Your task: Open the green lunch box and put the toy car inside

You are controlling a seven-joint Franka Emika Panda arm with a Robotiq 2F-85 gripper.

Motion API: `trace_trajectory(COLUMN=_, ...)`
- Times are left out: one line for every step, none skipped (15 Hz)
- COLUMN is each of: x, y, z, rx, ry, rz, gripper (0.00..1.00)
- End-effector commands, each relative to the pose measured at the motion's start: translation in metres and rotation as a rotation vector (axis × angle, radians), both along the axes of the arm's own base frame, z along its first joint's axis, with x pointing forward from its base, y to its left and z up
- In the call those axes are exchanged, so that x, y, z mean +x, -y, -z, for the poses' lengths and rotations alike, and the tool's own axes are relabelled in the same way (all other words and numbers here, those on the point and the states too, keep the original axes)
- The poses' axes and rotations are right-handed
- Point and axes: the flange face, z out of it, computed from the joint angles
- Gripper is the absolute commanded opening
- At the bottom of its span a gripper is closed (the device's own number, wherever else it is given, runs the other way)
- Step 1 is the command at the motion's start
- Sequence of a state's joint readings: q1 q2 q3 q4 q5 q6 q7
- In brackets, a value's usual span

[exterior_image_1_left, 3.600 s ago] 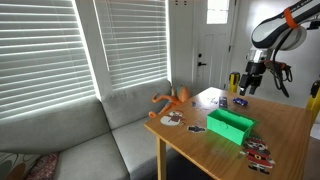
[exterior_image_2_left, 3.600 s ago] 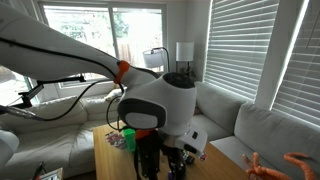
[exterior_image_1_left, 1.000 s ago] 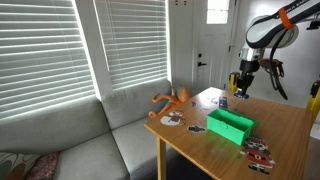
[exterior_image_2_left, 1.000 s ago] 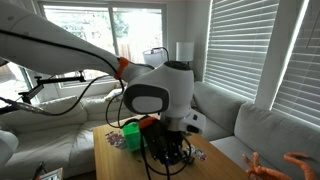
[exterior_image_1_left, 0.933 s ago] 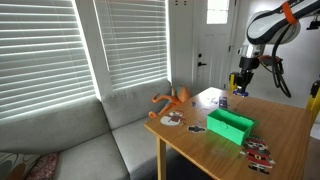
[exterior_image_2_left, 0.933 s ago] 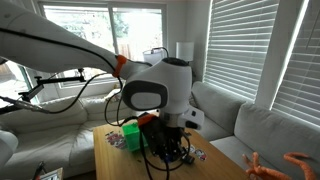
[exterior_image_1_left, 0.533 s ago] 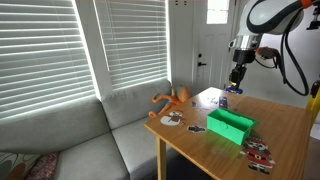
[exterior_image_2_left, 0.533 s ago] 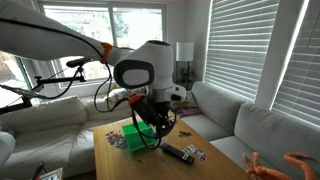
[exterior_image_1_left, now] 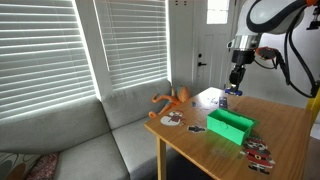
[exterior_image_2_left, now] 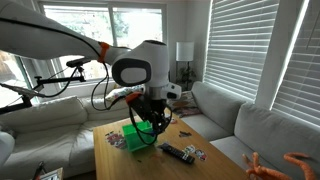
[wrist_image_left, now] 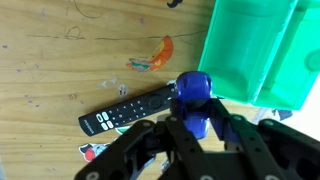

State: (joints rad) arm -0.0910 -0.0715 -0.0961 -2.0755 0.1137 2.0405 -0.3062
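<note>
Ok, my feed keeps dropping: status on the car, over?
Gripper shut on blue toy car, above the table. Green lunch box open, car not in yet. Black remote beside box, not blocking.

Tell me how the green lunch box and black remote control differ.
The green lunch box is bright green; the remote control is black. The lunch box is a broad, walled box, the remote control a slim flat bar. The lunch box is larger than the remote control. Both lie on the wooden table.
</note>
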Motion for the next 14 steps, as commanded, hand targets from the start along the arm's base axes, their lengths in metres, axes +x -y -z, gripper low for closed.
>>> trace_trajectory(x=-0.008, y=-0.028, z=-0.002, rx=0.021, ry=0.015, rz=-0.010, gripper=0.09)
trace_trajectory(x=-0.010, y=-0.038, z=0.001, rx=0.027, ry=0.014, rz=-0.022, gripper=0.09)
trace_trajectory(x=-0.013, y=-0.051, z=0.002, rx=0.029, ry=0.015, rz=-0.028, gripper=0.09)
trace_trajectory(x=-0.016, y=-0.061, z=0.004, rx=0.032, ry=0.010, rz=-0.034, gripper=0.09)
trace_trajectory(x=-0.018, y=-0.073, z=0.005, rx=0.035, ry=0.011, rz=-0.031, gripper=0.09)
trace_trajectory(x=-0.021, y=-0.083, z=0.006, rx=0.038, ry=0.012, rz=-0.023, gripper=0.09)
trace_trajectory(x=-0.025, y=-0.095, z=0.005, rx=0.044, ry=0.014, rz=-0.017, gripper=0.09)
trace_trajectory(x=-0.027, y=-0.104, z=0.006, rx=0.050, ry=0.018, rz=-0.009, gripper=0.09)
trace_trajectory(x=-0.029, y=-0.113, z=0.007, rx=0.054, ry=0.024, rz=0.000, gripper=0.09)
trace_trajectory(x=-0.032, y=-0.121, z=0.010, rx=0.053, ry=0.027, rz=0.016, gripper=0.09)
trace_trajectory(x=-0.035, y=-0.127, z=0.013, rx=0.050, ry=0.022, rz=0.026, gripper=0.09)
trace_trajectory(x=-0.037, y=-0.131, z=0.020, rx=0.042, ry=0.019, rz=0.041, gripper=0.09)
trace_trajectory(x=-0.039, y=-0.133, z=0.026, rx=0.040, ry=0.012, rz=0.065, gripper=0.09)
trace_trajectory(x=-0.041, y=-0.134, z=0.032, rx=0.041, ry=0.007, rz=0.083, gripper=0.09)
